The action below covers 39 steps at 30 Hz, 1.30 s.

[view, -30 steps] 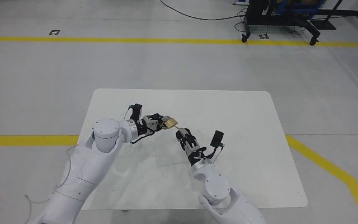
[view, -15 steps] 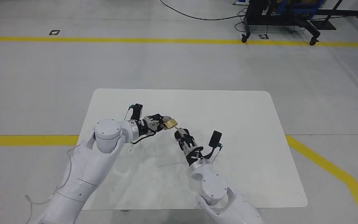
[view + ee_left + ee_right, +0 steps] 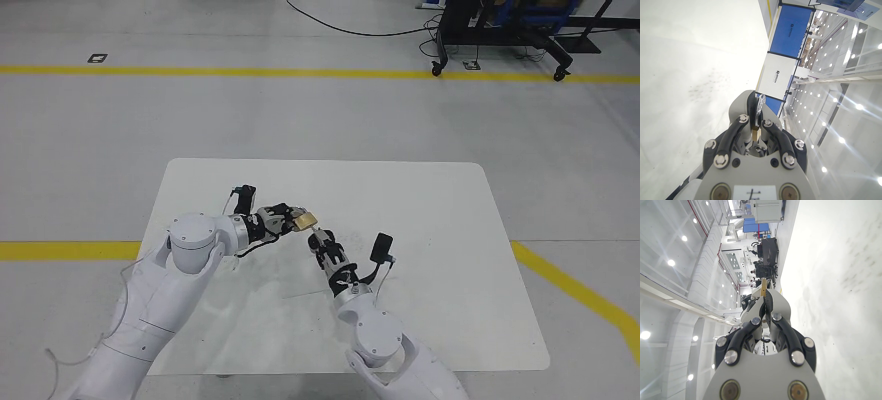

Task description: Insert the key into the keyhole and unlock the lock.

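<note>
A small brass padlock (image 3: 303, 217) is held above the middle of the white table (image 3: 440, 220), with my left gripper (image 3: 288, 217) shut on it. In the left wrist view a brass piece (image 3: 755, 133) and a silver metal part (image 3: 760, 105) sit between the shut fingers of the left gripper (image 3: 757, 100). My right gripper (image 3: 319, 238) is just in front of the lock, tips pointing at it. It is shut on a thin key (image 3: 763, 286) that sticks out past the right gripper's (image 3: 766, 293) tips. I cannot tell whether key and lock touch.
Both arms meet over the table's middle, and the tabletop around them is bare white with faint scuffs (image 3: 702, 89). Yellow floor tape (image 3: 300, 71) runs behind the table, and a black wheeled cart (image 3: 500, 30) stands far back right.
My right arm has shifted slightly left, bringing its gripper a little closer under the padlock. The left arm and the lock have stayed still.
</note>
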### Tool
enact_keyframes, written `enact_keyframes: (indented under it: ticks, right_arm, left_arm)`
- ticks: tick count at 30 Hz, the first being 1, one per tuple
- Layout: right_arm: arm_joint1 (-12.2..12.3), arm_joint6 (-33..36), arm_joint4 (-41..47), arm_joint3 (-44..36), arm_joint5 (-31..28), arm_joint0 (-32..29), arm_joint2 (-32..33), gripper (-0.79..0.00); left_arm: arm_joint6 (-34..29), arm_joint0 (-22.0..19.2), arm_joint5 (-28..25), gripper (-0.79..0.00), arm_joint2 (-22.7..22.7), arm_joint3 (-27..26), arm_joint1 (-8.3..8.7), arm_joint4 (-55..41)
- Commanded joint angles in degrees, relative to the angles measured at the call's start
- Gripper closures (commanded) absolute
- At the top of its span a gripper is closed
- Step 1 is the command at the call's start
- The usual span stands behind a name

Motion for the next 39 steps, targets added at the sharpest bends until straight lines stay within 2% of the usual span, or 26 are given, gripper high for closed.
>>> enact_keyframes:
  ticks: [1,13,14,15,16,29,34,39]
  right_arm:
    - [-0.1,0.1,-0.18,0.1,0.05,0.01,0.02,0.0]
    - [-0.75,0.26,-0.63,0.5,0.21,0.05,0.87,0.0]
    - [-0.79,0.33,-0.56,0.47,0.11,0.06,0.99,-0.071]
    - [-0.84,0.41,-0.43,0.48,0.06,0.04,1.14,-0.339]
    - [-0.89,0.44,-0.26,0.39,-0.12,0.03,1.31,-0.782]
    - [-0.87,2.8,3.02,-2.19,-2.35,-2.52,5.25,-0.785]
    - [-0.32,9.75,10.47,-6.75,-7.13,-5.13,9.89,-0.785]
    - [0.3,14.65,13.15,-11.74,-9.23,-7.8,13.36,-0.785]
  left_arm:
    - [-0.16,-0.04,-0.09,0.0,0.02,0.06,-0.01,0.07]
    - [-1.8,-0.18,-0.74,0.0,0.26,0.15,-0.07,0.75]
    - [-1.9,-0.21,-0.75,0.0,0.3,0.15,-0.08,0.82]
    - [-1.98,-0.23,-0.79,0.0,0.31,0.18,-0.08,0.89]
    - [-1.89,-0.25,-0.69,0.0,0.29,0.28,-0.08,1.01]
    - [-0.54,-0.02,1.17,0.0,-1.11,1.31,-0.23,-1.69]
    - [-2.2,0.0,4.52,0.0,-2.04,3.02,-0.54,-8.07]
    - [-3.88,0.02,7.09,0.0,-3.01,5.08,-0.95,-15.52]
